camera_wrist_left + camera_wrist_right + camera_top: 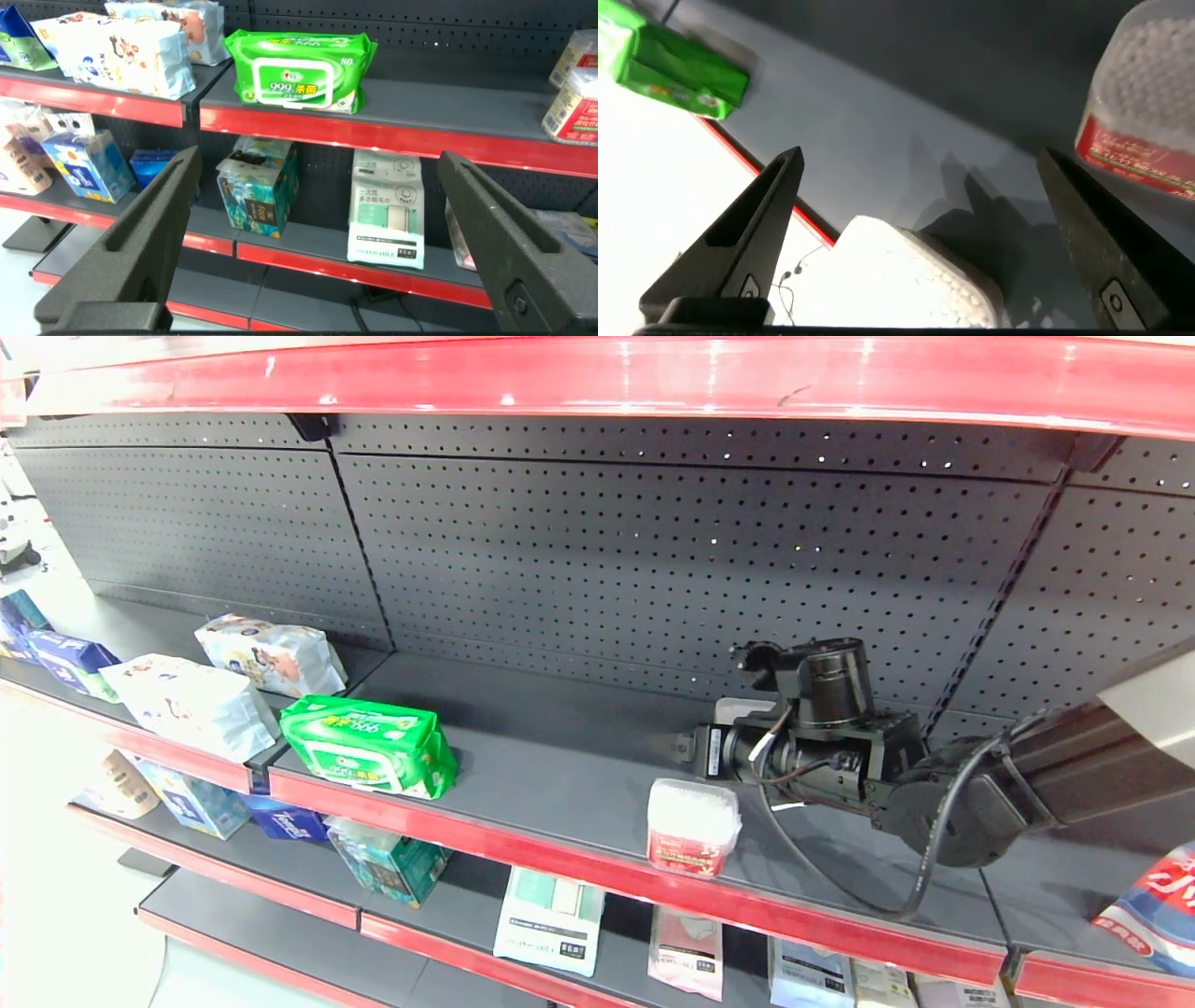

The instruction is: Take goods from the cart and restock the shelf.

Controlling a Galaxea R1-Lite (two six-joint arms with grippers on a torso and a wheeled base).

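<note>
Right gripper (pixel 920 159) hangs low over the shelf (pixel 560 775). Its two fingers are spread wide and it holds nothing. It sits well to the right of the green pack (pixel 369 747) and a bit farther back from the front than the pack is.

A tub (pixel 693 826) of white swabs with a red label stands upright close by the gripper, nearer the front. It is also well to the right of the green pack, and like the pack it stands right at the red edge (pixel 523 854).

Between the green pack and the tub the shelf is bare and flat, so there is lots of room. More bare shelf runs behind the green pack, back to the back wall (pixel 653 551) with its little holes. High above the green pack is the top edge (pixel 653 378), and the gap under it is tall.

A white lump (pixel 906 271) lies low between the right gripper's fingers, by the red edge. It is the top of the tub of swabs.

A white pack (pixel 191 705) sits just left of the green pack, near but apart.

Left gripper (pixel 318 159) is open wide too and holds nothing. It is lower than the green pack and out in front of it, in open air. One shelf below the green pack stands a teal box (pixel 257 191), with a flat pack (pixel 388 210) to its right.
</note>
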